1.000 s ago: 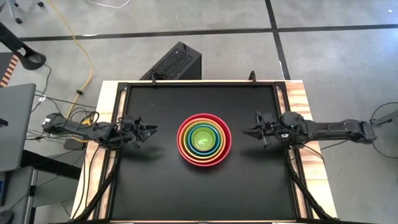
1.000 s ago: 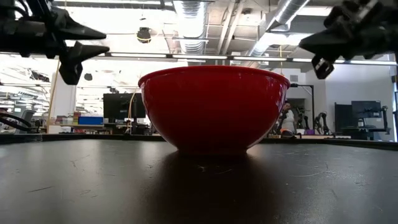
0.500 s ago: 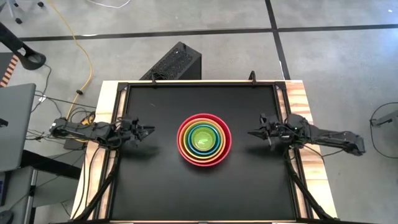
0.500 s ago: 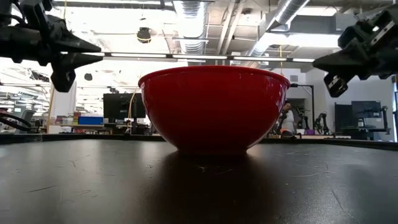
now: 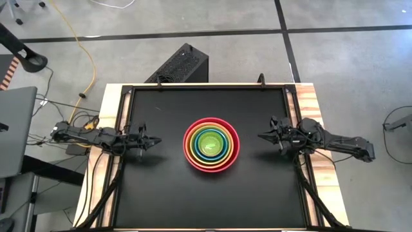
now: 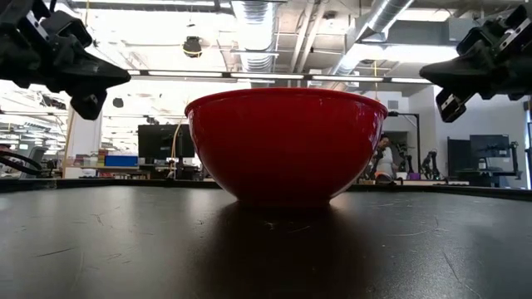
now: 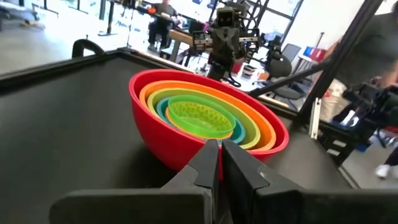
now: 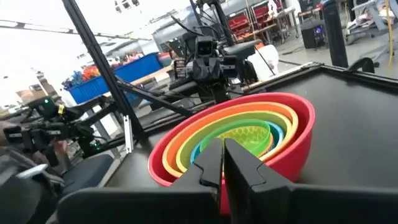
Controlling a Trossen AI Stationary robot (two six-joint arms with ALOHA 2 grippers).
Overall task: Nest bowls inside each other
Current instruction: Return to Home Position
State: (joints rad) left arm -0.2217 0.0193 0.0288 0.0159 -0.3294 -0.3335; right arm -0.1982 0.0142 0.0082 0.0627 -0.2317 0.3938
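Note:
Several bowls [image 5: 211, 144] sit nested in one stack at the middle of the black table. The red bowl [image 6: 287, 145] is outermost and rests on its base. Inside it are orange, olive-green and blue rims, and a bright green bowl [image 7: 200, 117] sits innermost. My left gripper [image 5: 158, 139] hovers level at the table's left side, shut and empty, pointing at the stack [image 7: 186, 118]. My right gripper [image 5: 260, 136] hovers level at the table's right side, shut and empty, also pointing at the stack [image 8: 249, 134]. Both are clear of the bowls and above the table top.
The black table top [image 5: 167, 193] has raised black rails and wooden strips [image 5: 313, 103] along its left and right sides. A black box [image 5: 180, 64] stands beyond the far edge. Cables [image 5: 71, 132] lie at the left. A person [image 6: 384, 158] shows in the room behind.
My left gripper has shut its fingers and rolled a little, staying in place at the left. My right gripper has drawn back toward the table's right edge and sunk slightly. The nested bowls have not moved.

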